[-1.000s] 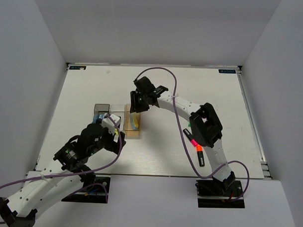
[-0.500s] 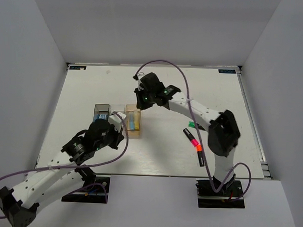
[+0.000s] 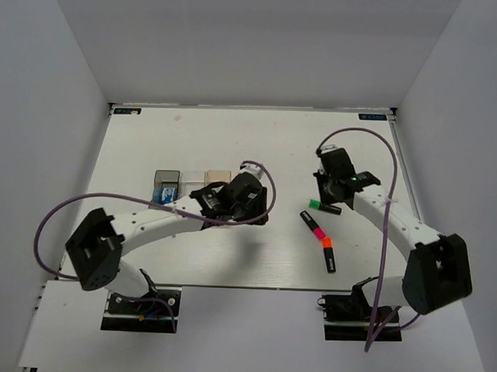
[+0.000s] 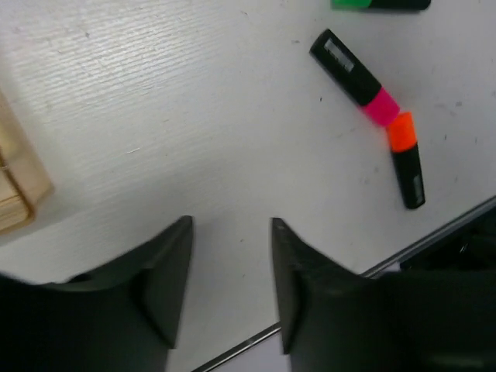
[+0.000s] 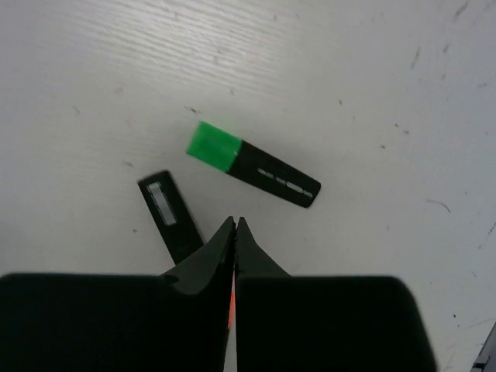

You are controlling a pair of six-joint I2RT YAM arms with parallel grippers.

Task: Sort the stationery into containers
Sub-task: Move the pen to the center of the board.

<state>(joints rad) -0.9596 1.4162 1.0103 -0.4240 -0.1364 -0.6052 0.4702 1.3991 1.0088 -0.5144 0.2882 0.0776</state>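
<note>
Your left end effector (image 4: 230, 232) is open w/ nothing btwn its fingers. It hangs over the white surface (image 3: 258, 145), to the left of the green highlighter (image 5: 252, 163).

Your right end effector (image 5: 234, 226) is pinched shut, fingers pressed together, holding nothing. Its tips are well above the table, near the green highlighter, not touching it.

The green highlighter lies flat, green end to the left. Just on its near side lies the pink highlighter (image 4: 356, 77). Past that, nearer still, is the orange highlighter (image 4: 407, 159). The pink & orange ends meet.

Each pen has a small white label on its black body, and the green one has a line of white print. All too small to read.

Well to the left of the green highlighter sit 3 trays in a row. The tan tray (image 3: 218, 178) is closest to it, then the clear tray (image 3: 193, 181), then the dark grey tray (image 3: 167, 180).
</note>
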